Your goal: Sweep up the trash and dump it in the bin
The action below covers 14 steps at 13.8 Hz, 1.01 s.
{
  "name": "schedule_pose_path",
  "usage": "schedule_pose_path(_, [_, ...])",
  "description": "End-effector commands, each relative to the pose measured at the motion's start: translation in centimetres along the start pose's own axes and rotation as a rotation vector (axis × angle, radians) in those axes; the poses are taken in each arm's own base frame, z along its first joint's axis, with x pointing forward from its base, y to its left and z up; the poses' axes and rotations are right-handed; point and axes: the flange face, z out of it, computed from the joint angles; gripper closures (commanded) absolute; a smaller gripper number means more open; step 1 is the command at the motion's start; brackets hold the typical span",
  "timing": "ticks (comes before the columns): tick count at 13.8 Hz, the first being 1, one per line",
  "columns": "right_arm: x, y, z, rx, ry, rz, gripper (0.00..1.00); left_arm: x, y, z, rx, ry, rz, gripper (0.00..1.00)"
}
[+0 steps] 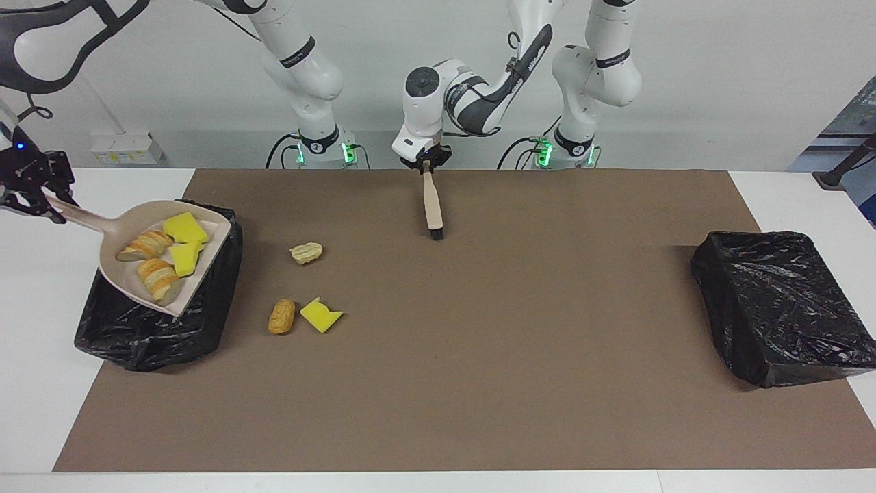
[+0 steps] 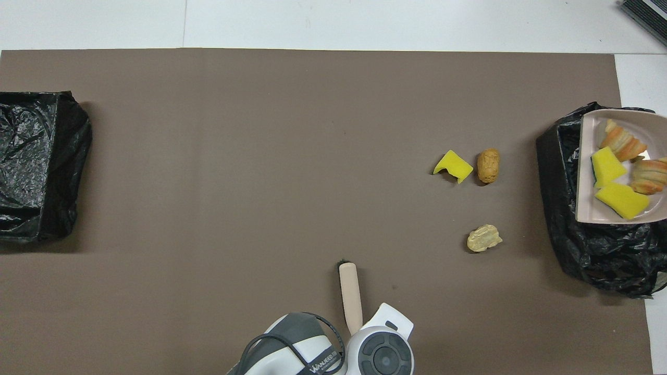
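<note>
White walls close off the room, and a white desk [image 1: 41, 383] carries a brown mat [image 1: 479, 356] that covers nearly all of its top. Closest to the robots, at the middle of the mat's edge on their side, the left gripper [image 1: 427, 163] is clamped shut on the top of a wooden brush [image 1: 432, 209] that slants outward at a low angle with its dark bristles at the mat. A little farther out, toward the right arm's end, a pale crumpled lump [image 1: 306, 253] lies on the mat. Farther still lie a brown bread lump [image 1: 281, 315] and a yellow sponge chunk [image 1: 321, 315], just beside each other. At the right arm's end of the mat sits a bin lined with black plastic [image 1: 147, 329]. Above it the right gripper [image 1: 31, 195] is closed on the handle of the beige dustpan [image 1: 116, 270], which hangs over the bin, tilted with its open lip lower. Two yellow sponge chunks [image 1: 183, 239] and two striped bread pieces [image 1: 147, 259] rest in the pan. At the left arm's end of the mat stands a second black-lined bin [image 1: 780, 308], well apart from everything else.
</note>
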Motion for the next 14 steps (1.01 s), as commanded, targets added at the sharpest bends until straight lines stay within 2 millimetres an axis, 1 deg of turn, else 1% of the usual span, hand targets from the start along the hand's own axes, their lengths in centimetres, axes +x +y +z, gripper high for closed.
schedule_pose_path(1, [-1.7, 0.3, -1.3, -0.004, -0.021, -0.025, 1.0, -0.1, -0.5, -0.4, -0.028, -0.005, 0.024, 1.0])
schedule_pose_path(4, [-3.2, 0.3, -1.3, -0.018, -0.049, -0.051, 1.0, -0.2, -0.5, -0.4, -0.045, -0.019, 0.025, 1.0])
schedule_pose_path(7, [-5.0, 0.2, -0.3, -0.017, -0.07, -0.058, 1.0, -0.1, -0.6, -0.3, -0.043, -0.02, 0.024, 1.0])
schedule_pose_path(9, [-5.7, 0.3, -0.6, 0.004, -0.179, -0.126, 1.0, -0.1, -0.6, -0.3, -0.043, -0.02, 0.021, 1.0])
schedule_pose_path(10, [-6.1, 0.2, -0.4, 0.023, -0.217, -0.136, 1.0, -0.1, -0.7, -0.2, -0.043, -0.022, 0.02, 1.0])
schedule_pose_path(12, [-6.1, 0.7, -0.8, 0.033, -0.357, -0.141, 1.0, -0.1, -0.6, -0.3, -0.044, -0.021, 0.022, 1.0])
schedule_pose_path(13, [-5.7, 0.9, -0.7, 0.047, -0.4, -0.115, 1.0, -0.1, -0.6, -0.3, -0.044, -0.021, 0.022, 1.0])
schedule_pose_path(14, [-4.5, 1.3, -0.9, 0.051, -0.427, -0.107, 1.0, -0.1, -0.6, -0.3, -0.044, -0.021, 0.022, 1.0])
